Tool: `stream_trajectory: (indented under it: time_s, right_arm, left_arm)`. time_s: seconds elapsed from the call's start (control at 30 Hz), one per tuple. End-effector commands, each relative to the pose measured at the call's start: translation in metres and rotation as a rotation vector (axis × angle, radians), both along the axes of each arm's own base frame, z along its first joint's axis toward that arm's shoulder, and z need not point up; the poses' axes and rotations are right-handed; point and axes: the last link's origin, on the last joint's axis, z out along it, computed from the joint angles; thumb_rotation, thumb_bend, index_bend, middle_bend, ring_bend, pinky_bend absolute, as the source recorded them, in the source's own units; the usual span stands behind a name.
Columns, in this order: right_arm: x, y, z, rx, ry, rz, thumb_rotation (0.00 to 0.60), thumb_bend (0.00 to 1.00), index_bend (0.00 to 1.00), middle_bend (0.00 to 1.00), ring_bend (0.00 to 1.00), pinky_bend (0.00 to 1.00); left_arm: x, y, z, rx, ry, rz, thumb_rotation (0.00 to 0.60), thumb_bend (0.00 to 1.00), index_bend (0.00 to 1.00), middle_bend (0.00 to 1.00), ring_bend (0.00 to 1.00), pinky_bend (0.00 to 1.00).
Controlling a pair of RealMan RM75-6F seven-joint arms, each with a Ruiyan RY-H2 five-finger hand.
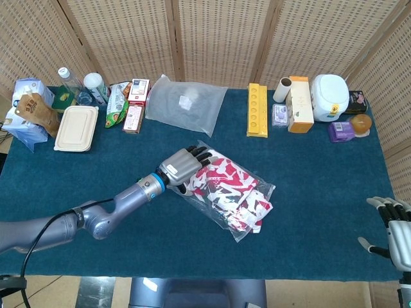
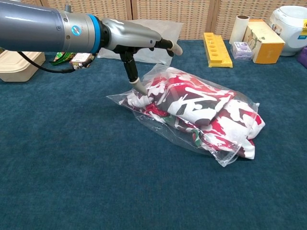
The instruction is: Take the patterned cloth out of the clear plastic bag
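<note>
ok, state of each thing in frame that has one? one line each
patterned cloth: folded, partly sticking out of the bag's right end
clear plastic bag: lying on the table, cloth partly in it
left hand: at the bag's left end, thumb down on it, other fingers stretched above
right hand: at the table's right edge, holding nothing, fingers apart
takeaway box: lid closed
water bottle: upright, capped
</note>
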Motion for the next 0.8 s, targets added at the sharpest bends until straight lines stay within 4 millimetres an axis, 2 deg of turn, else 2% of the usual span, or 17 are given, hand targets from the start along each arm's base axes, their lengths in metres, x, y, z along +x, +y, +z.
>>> stream_trajectory:
  time_s: [0.03, 0.13, 0.4, 0.67, 0.77, 0.8]
  right_arm:
    - [-0.001, 0.001, 0.001, -0.008, -0.002, -0.003, 0.588, 0.09, 0.22, 0.24, 0.19, 0.13]
    - [-0.001, 0.002, 0.002, -0.011, -0.002, -0.002, 0.587, 0.09, 0.22, 0.24, 0.19, 0.13]
    - [-0.002, 0.005, 0.005, -0.023, -0.008, -0.01, 0.589, 0.09, 0.22, 0.24, 0.19, 0.12]
    - [-0.004, 0.01, 0.008, -0.034, -0.008, -0.023, 0.588, 0.09, 0.22, 0.24, 0.19, 0.12]
    - [-0.004, 0.011, 0.009, -0.038, -0.009, -0.023, 0.589, 0.09, 0.22, 0.24, 0.19, 0.12]
    - [-0.004, 0.011, 0.009, -0.039, -0.01, -0.022, 0.59, 0.09, 0.22, 0.24, 0.19, 0.12]
  left_arm:
    - [0.008, 0.003, -0.012, 0.017, 0.036, -0.063, 0.587, 0.08, 0.0, 0.09, 0.0, 0.11]
    - [0.013, 0.005, -0.02, 0.028, 0.055, -0.095, 0.586, 0.08, 0.0, 0.09, 0.0, 0.11]
    - [0.038, 0.007, -0.059, -0.013, 0.097, -0.134, 0.585, 0.07, 0.0, 0.08, 0.0, 0.1]
    - [0.052, 0.009, -0.088, -0.033, 0.154, -0.15, 0.595, 0.08, 0.01, 0.08, 0.0, 0.1]
    - [0.057, 0.009, -0.098, -0.05, 0.18, -0.149, 0.6, 0.14, 0.21, 0.11, 0.05, 0.14]
    - [0.059, 0.008, -0.101, -0.052, 0.185, -0.152, 0.6, 0.18, 0.32, 0.16, 0.11, 0.19]
